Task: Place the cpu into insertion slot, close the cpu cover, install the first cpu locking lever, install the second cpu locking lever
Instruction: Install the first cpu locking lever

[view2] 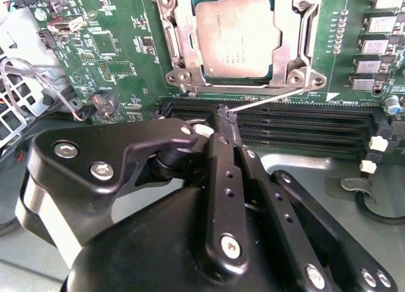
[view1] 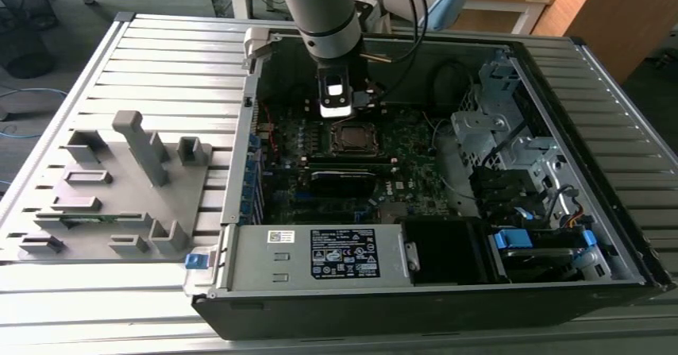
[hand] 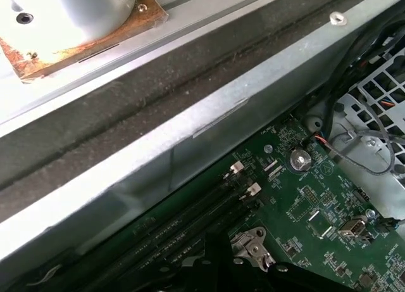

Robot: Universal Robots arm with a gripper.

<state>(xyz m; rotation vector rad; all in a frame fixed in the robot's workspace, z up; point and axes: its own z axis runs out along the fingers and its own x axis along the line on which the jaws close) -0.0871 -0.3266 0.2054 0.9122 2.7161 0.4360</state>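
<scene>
Locking-lever step in hand: the cpu (view2: 235, 35) sits in the insertion slot (view2: 180, 64) under the cpu cover (view2: 297, 54), just beyond the jaws (view2: 225, 114), closed on a thin lever (view2: 266, 99); next, judged, it needs hooking.

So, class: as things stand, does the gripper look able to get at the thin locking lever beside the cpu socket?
Probably yes. In the second wrist view the gripper sits right at the thin lever, which runs along the edge of the cpu cover over the cpu; nothing lies between them.
</scene>
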